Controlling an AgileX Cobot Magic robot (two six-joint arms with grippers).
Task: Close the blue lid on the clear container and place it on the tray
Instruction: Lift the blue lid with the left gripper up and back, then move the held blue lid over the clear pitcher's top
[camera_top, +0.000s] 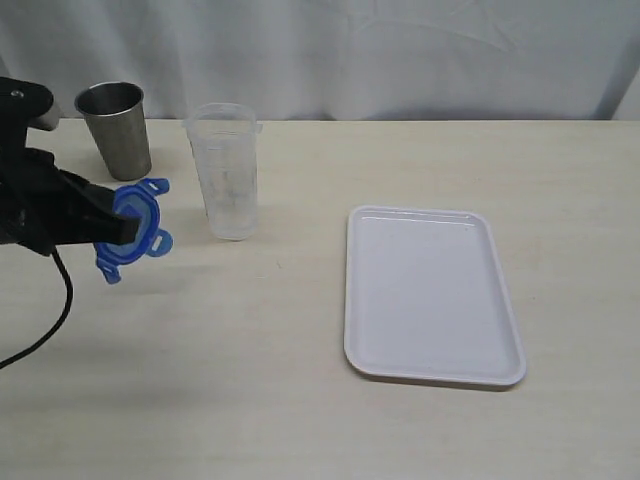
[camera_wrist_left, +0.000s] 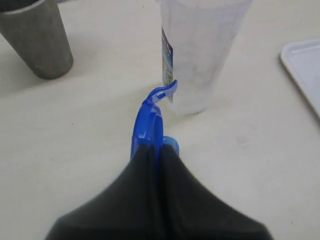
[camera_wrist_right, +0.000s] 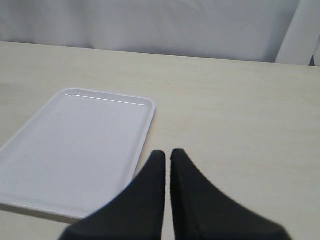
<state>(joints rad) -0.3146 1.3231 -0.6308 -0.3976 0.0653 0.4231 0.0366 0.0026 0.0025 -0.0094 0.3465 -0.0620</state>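
Standing upright just ahead of the left gripper (camera_wrist_left: 155, 150), the container (camera_top: 228, 170) is nearer to that arm, its long axis vertical and its rim open. The lid (camera_top: 143, 210) is pinched on edge between fully closed jaws, seemingly lifted off the table. Beyond the container lies the tray (camera_top: 432, 295), beside the right gripper (camera_wrist_right: 167, 155), which is closed and empty.

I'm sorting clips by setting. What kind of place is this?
Probably a robot test bench, not a home: a pale table before a white curtain, a few staged props (tray, steel cup, clear container), and the left claw gripping a blue lid.
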